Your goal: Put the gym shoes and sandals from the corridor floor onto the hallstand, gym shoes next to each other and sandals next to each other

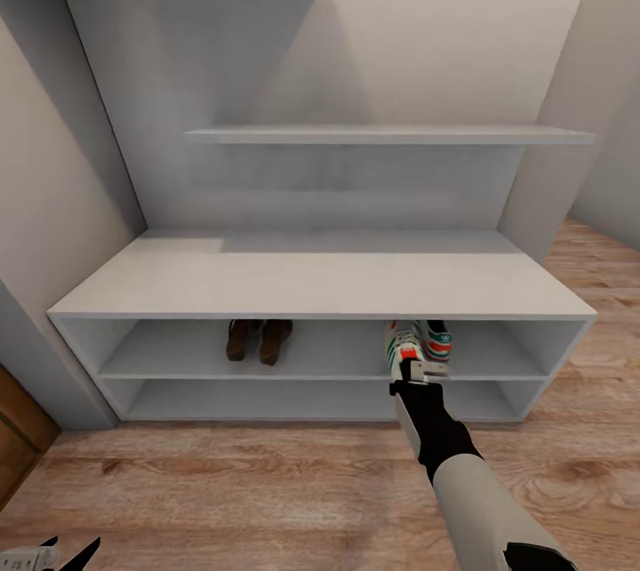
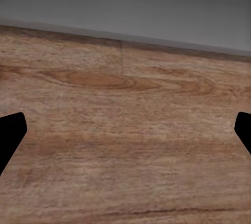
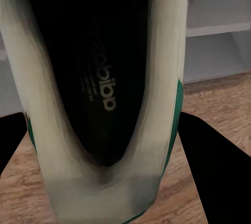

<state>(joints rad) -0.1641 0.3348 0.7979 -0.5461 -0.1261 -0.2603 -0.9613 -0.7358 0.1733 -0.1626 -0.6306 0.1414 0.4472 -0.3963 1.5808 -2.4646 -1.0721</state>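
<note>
The white-grey hallstand (image 1: 320,282) stands ahead with two open shelves under its bench top. Both dark brown sandals (image 1: 258,340) sit side by side on the upper shelf, left of centre. One gym shoe (image 1: 436,339) rests on the same shelf at the right. My right gripper (image 1: 418,373) is shut on the other gym shoe (image 1: 402,347), holding it at the shelf's front edge just left of the first. In the right wrist view this held shoe (image 3: 104,103) shows its dark insole between the black fingers (image 3: 214,166). My left gripper (image 1: 55,553) is open, low over the corridor floor (image 2: 125,93).
A floating shelf (image 1: 391,135) hangs on the back panel above the bench. A wall closes in on the left of the hallstand. Wood-plank floor (image 1: 267,482) stretches in front of the unit. A brown door edge (image 1: 18,438) shows at the far left.
</note>
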